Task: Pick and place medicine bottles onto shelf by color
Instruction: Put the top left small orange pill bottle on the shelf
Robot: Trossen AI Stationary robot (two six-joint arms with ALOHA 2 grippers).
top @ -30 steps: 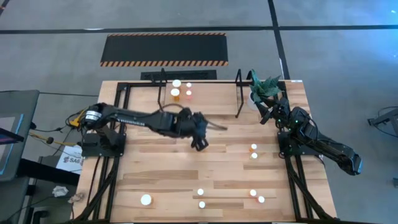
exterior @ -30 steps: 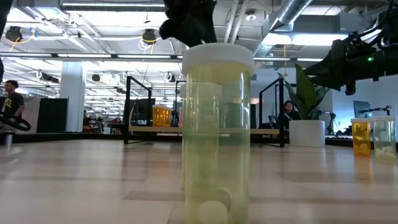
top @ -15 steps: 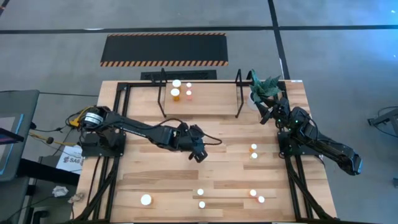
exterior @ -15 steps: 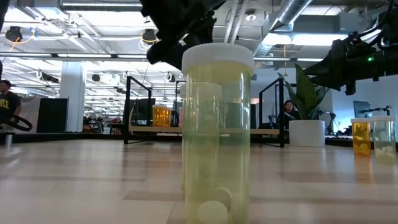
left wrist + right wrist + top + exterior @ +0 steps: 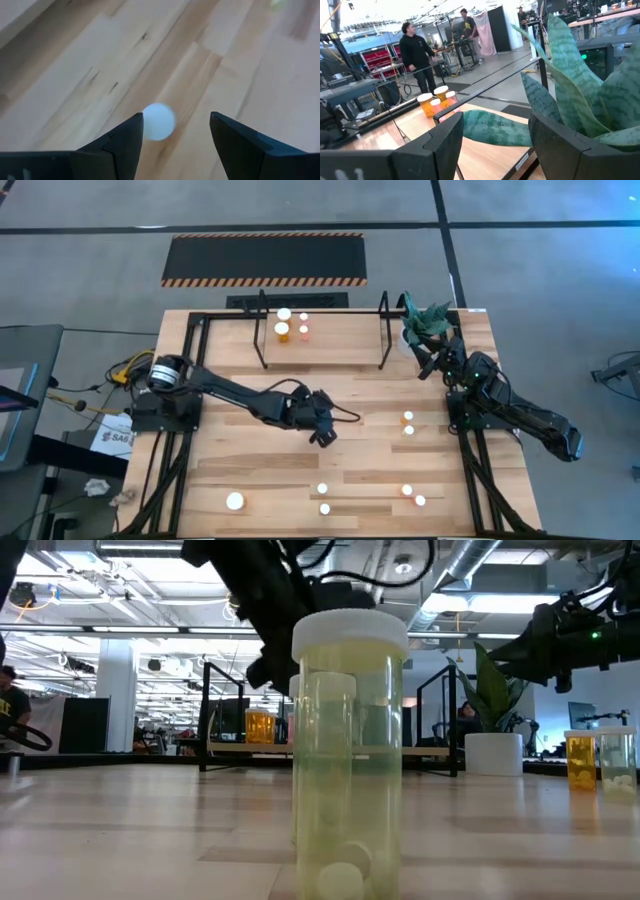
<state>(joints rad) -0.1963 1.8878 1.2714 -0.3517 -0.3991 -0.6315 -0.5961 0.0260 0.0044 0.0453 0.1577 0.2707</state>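
Observation:
My left gripper point(image 5: 324, 436) hangs open over the middle of the table. In the left wrist view, its open fingers point(image 5: 175, 120) look down past a white-capped bottle point(image 5: 159, 121) that stands on the wood below without touching them. Two white-capped bottles point(image 5: 322, 489) point(image 5: 324, 508) stand toward the near edge. The nearer one is the pale bottle point(image 5: 350, 740) that fills the low view. The black-barred shelf point(image 5: 384, 330) at the far side holds an orange bottle point(image 5: 283, 330) and a few others. My right gripper point(image 5: 428, 362) waits open beside the plant.
A white pot with a green plant point(image 5: 425, 325) stands at the far right, close to my right gripper point(image 5: 495, 120). More bottles stand at right middle point(image 5: 407, 423), near right point(image 5: 413, 495) and near left point(image 5: 235, 501). People show in the room beyond the table.
My left gripper has moved from beside the shelf toward the table's near edge, staying open. My right arm has kept still and no bottle has moved.

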